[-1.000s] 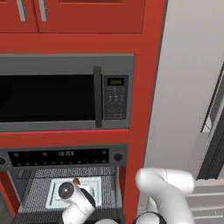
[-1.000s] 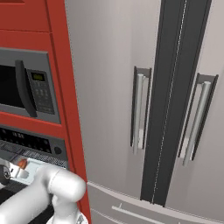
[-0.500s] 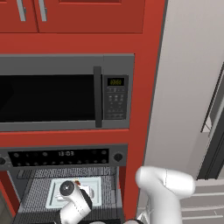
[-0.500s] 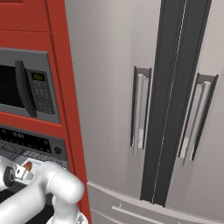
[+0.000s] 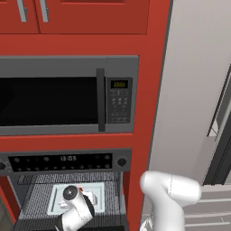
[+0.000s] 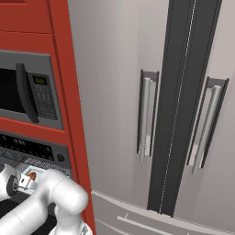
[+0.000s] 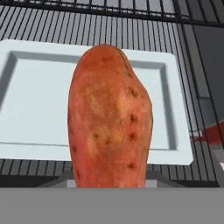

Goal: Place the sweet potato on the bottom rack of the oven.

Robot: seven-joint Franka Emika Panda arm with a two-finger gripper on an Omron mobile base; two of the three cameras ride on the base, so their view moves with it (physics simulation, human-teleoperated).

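Nearest to you, the mottled orange-red oblong sweet potato stands end-up along the gripper's line of sight, and since nothing else supports it, you can take the gripper as clamped on it, though its fingertips are hidden behind the tuber. The potato hangs inside the cavity of the built-in wall oven with the black control strip, above the middle of a pale rectangular tray.

That tray is your likely set-down spot. It lies on the dark grey fine-mesh wire rack, covering most of its middle; let go here and the potato lands in the tray, not on bare mesh. Whether that counts is unclear, so judge it before you release. I cannot tell whether this rack is the bottom one; check the level too.

Dropped from height on its end, the tuber will likely topple and stay within the tray's raised rim.

Further back, bare mesh shows beyond the tray's far edge and along its right side.
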